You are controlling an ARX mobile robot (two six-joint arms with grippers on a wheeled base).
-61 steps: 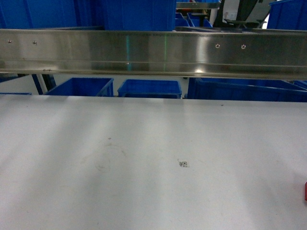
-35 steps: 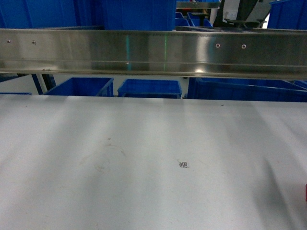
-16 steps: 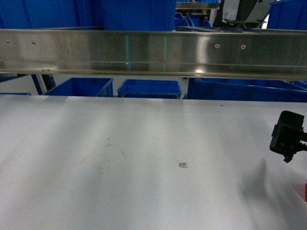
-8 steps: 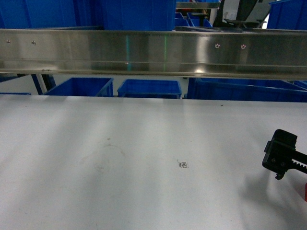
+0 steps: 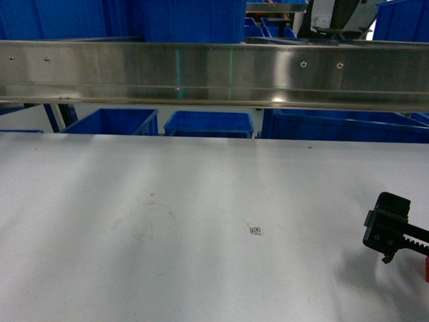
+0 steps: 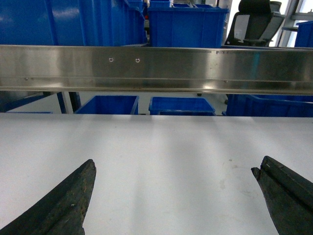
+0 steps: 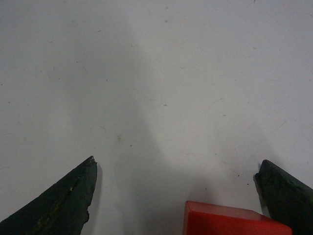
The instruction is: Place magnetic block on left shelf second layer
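Observation:
The magnetic block [image 7: 234, 220], a red cube, lies on the white tabletop [image 7: 156, 73]. It sits between my right gripper's [image 7: 176, 166] open fingers, nearer the right finger and not touching either. In the head view only a red sliver of the block [image 5: 427, 268] shows at the right edge, with the right gripper [image 5: 402, 241] low over the table beside it. My left gripper [image 6: 175, 166] hangs open over bare tabletop with nothing between its fingers. A shiny steel rack rail [image 5: 214, 74] spans the top of the head view. I cannot tell which level is the left shelf second layer.
Blue tubs [image 5: 208, 124] stand behind the table's far edge under the rail, and larger blue tubs [image 5: 194, 20] sit above it. A small printed code mark [image 5: 256, 230] is on the tabletop. An office chair [image 6: 254, 24] shows at the back right.
My right gripper has come into the head view from the right edge and dropped lower toward the table, ending beside the red block. Nothing else has moved.

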